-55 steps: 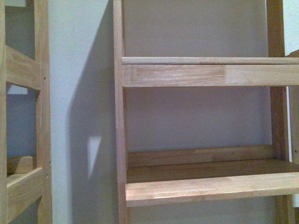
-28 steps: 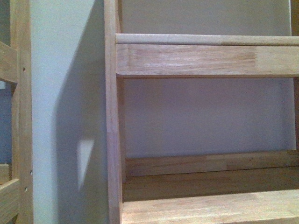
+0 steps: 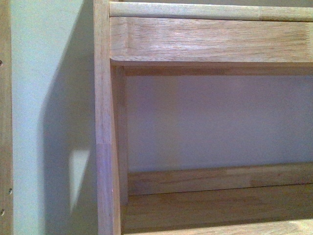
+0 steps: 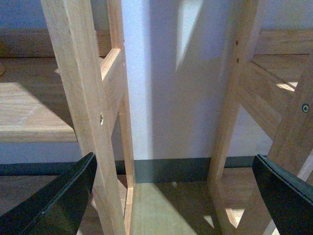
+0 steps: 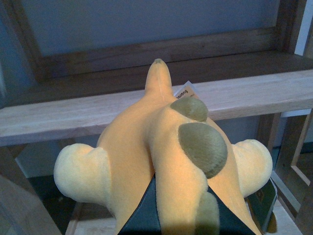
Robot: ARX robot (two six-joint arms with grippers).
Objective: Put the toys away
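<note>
The soft, rounded orange-yellow plush animal (image 5: 161,147), with olive-green patches and a pointed tuft, is not yet put away. It hangs in the air, clamped in the right gripper (image 5: 181,215), whose dark fingers (image 5: 145,214) press in on its body. The tuft points at the pale front board (image 5: 73,120) of the light wooden shelf unit (image 3: 102,147); the toy is near that board but apparently not resting on it. In the front view the shelf bay shows its upper rail (image 3: 210,39) at twelve o'clock and its lower board (image 3: 215,205) at six o'clock, and no toy lies there. Grasp and carry look done; setting down and letting go remain. The left gripper (image 4: 173,159) gapes wide, black fingers (image 4: 54,200) well apart and holding nothing, with the shelf legs (image 4: 83,98) beyond.
</note>
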